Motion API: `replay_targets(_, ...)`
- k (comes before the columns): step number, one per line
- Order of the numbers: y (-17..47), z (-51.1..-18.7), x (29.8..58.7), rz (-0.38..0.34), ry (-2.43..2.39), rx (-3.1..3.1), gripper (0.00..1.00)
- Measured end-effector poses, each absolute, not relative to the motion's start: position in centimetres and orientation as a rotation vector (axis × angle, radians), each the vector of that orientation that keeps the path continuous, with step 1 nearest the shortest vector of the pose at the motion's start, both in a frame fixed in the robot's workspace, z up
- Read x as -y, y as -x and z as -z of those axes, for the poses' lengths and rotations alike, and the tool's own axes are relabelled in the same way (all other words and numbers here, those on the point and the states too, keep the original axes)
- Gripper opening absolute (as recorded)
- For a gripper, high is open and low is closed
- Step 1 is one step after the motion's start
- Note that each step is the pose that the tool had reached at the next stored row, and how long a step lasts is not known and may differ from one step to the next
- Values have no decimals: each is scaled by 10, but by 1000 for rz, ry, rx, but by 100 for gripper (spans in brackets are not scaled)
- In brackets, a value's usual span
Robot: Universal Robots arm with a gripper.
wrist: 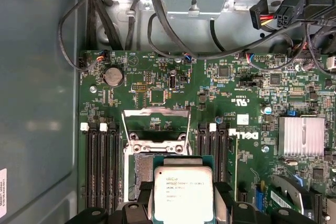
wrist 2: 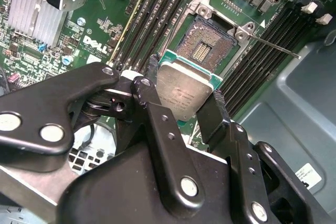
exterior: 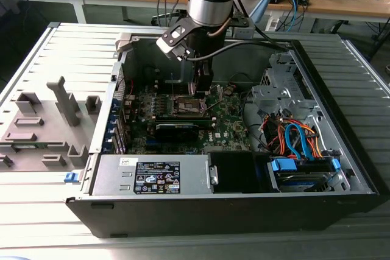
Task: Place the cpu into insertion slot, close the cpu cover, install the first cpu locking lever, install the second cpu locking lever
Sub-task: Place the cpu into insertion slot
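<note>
My gripper (wrist 2: 184, 97) is shut on the cpu (wrist 2: 181, 90), a silver-topped square chip pinched at two opposite edges by the black fingers (wrist 2: 212, 111). The cpu (wrist: 184, 192) hangs just above the insertion slot (wrist 2: 202, 43), partly covering it in both wrist views. The slot's dark contact field (wrist: 140, 169) shows beside the chip. The cpu cover (wrist: 156, 121) is flipped open, away from the slot. A thin metal locking lever (wrist 2: 273, 45) sticks out unlatched at the socket's corner. In the exterior view the gripper (exterior: 200, 88) sits low inside the open computer case over the slot (exterior: 184, 105).
Black memory slots (wrist: 102, 166) flank the socket on both sides. A finned heatsink (wrist: 301, 136) and a long black card (exterior: 178, 129) lie nearby on the green motherboard (wrist: 157, 95). The power supply (exterior: 155, 175), drive cage with cables (exterior: 298, 141) and case walls (exterior: 219, 214) surround the work area.
</note>
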State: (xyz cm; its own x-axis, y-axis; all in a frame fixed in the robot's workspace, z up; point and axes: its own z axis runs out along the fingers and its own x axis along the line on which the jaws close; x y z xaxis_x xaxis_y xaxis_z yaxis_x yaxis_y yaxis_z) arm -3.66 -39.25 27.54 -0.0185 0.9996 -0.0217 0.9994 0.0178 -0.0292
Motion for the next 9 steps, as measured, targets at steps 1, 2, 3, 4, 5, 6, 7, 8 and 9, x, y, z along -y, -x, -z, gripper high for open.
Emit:
replay_targets(1, 37, -275, 393, -57, 2197, 2238, 55)
replay_targets(2, 37, -274, 393, -57, 2197, 2238, 55)
replay_targets(3, 37, -274, 393, -57, 2197, 2238, 55)
replay_targets(4, 37, -274, 393, -57, 2197, 2238, 55)
replay_targets(5, 37, -274, 393, -57, 2197, 2238, 55)
replay_targets(6, 37, -273, 393, -57, 2197, 2238, 55)
replay_targets(7, 37, -273, 393, -57, 2197, 2238, 55)
replay_targets(8, 37, -273, 393, -57, 2197, 2238, 55)
replay_targets(9, 37, -273, 393, -57, 2197, 2238, 55)
